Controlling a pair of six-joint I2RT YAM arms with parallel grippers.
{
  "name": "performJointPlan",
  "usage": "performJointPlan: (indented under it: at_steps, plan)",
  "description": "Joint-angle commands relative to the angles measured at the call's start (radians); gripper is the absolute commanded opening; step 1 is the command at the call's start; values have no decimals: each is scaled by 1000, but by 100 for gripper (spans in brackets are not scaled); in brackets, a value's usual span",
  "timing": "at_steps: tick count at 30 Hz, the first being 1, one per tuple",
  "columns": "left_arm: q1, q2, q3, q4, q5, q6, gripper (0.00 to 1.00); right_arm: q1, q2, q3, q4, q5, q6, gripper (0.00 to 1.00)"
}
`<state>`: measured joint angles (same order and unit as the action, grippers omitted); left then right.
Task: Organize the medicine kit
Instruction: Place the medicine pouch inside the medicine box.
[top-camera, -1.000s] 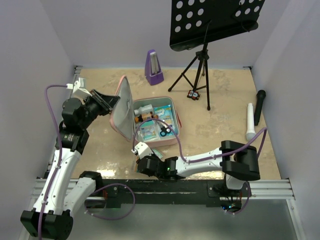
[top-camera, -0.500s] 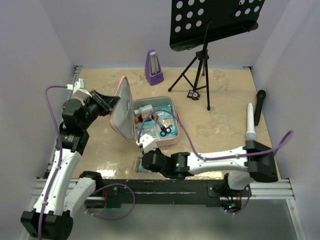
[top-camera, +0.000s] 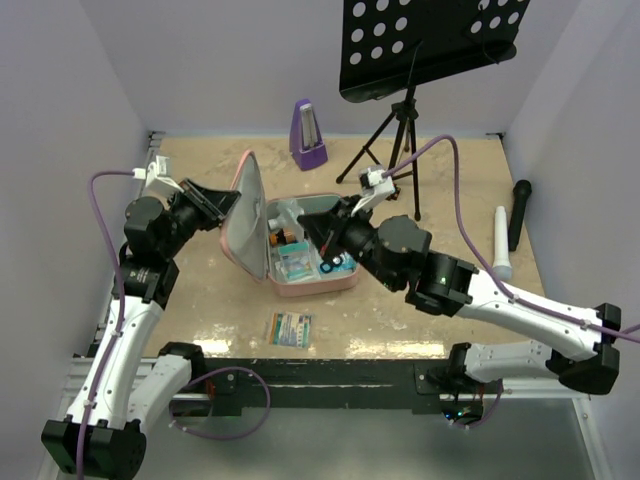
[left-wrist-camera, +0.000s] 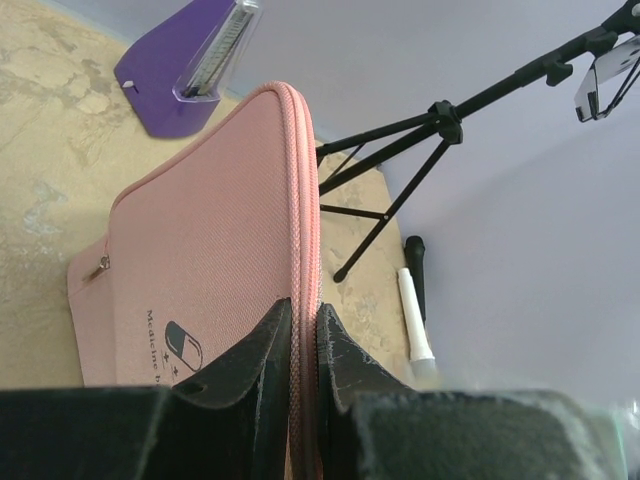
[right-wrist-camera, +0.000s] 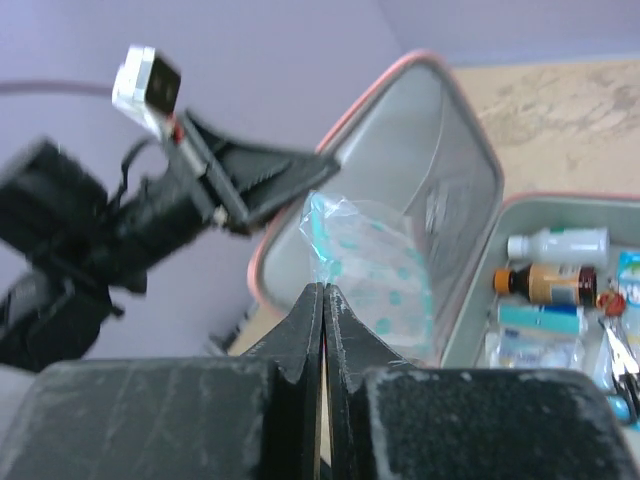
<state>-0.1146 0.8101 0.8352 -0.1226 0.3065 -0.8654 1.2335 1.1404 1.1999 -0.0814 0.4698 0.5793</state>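
I am holding the pink square soft-sided zip medicine kit (top-camera: 318, 284) open just left of centre in the top view. My left gripper (left-wrist-camera: 303, 322) is clamped on the zippered rim of its upright lid (left-wrist-camera: 200, 250), and that is all that is propping the lid up. My right gripper (right-wrist-camera: 322, 296) is pinched tight on a clear crinkly plastic packet (right-wrist-camera: 372, 258) with teal spots, hanging in front of the grey lining above the left part of the tray.

As I judge it, placing the packet well means bringing it across to the upright lid, aiming for the pocket in its grey lining, away from the brown bottle (right-wrist-camera: 545, 282) and the white bottle (right-wrist-camera: 560, 243) in the right of the wrist view. I am planning to let go only once the packet is resting low, since the film is light and may spring out. The left grip should stay firm so the lid does not drop on my fingers. A flat striped packet (top-camera: 290, 327) is lying on the table at lower centre, outside the kit.
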Motion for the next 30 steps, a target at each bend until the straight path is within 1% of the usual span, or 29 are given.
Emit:
performJointPlan:
  at_steps: [1, 4, 8, 12, 21, 30]
  plan:
    - [-7, -6, 24, 181, 13, -63, 0, -110, 16, -16, 234, -154, 106, 0]
    - [-7, 6, 25, 195, 13, -72, 0, -155, 48, 7, 351, -216, 166, 0]
    - [-7, 15, 25, 199, 9, -75, 0, -190, 139, 76, 390, -290, 256, 0]
    - [-7, 15, 21, 204, -3, -75, 0, -212, 194, 81, 452, -341, 346, 0]
    - [-7, 6, 1, 216, -4, -80, 0, -224, 265, 46, 588, -364, 447, 0]
    - [-7, -18, -18, 228, -9, -67, 0, -233, 326, 64, 594, -333, 522, 0]
